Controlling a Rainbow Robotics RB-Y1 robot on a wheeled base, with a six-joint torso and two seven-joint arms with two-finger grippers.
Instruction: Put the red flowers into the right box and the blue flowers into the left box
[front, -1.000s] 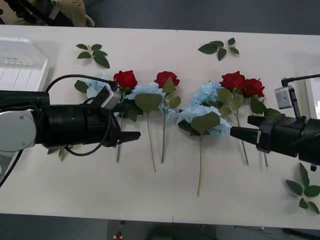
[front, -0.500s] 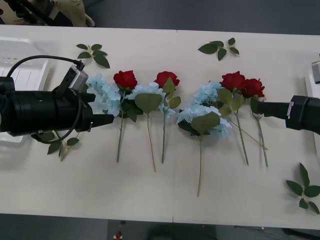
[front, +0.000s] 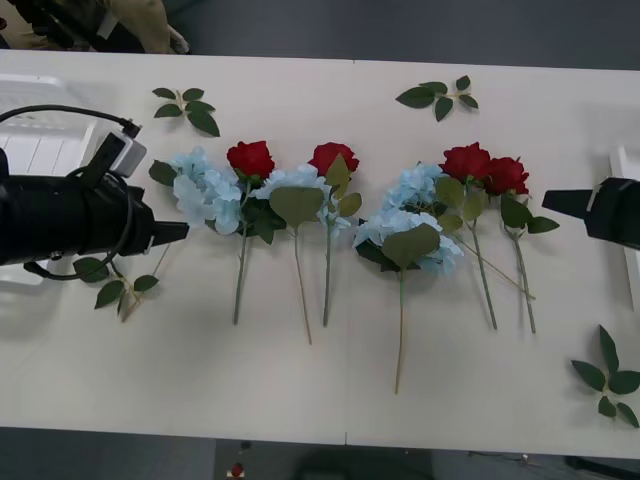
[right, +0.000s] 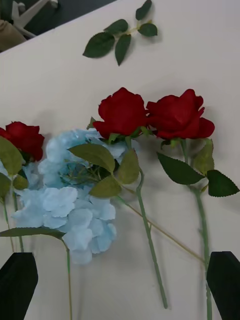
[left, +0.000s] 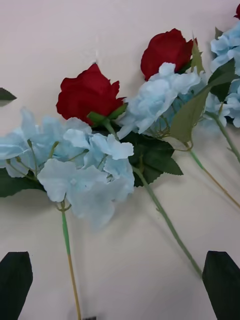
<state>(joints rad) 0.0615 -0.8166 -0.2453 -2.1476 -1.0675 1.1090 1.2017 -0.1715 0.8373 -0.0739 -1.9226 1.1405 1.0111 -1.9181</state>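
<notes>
left pincer (front: 185, 232) fingers apart, empty | right pincer (front: 548, 200) apart, arm cut off at edge | right box (front: 628, 200) mostly out of frame | left box (front: 40, 130) half hidden by arm | no readable writing

The white table (front: 300, 400) bears red flowers (front: 250, 158), blue flowers (front: 405, 235) and leaf sprigs (front: 187, 107).

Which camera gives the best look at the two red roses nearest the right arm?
The right wrist view: both roses sit close and whole. The front view shows them smaller, beside the right gripper.
</notes>
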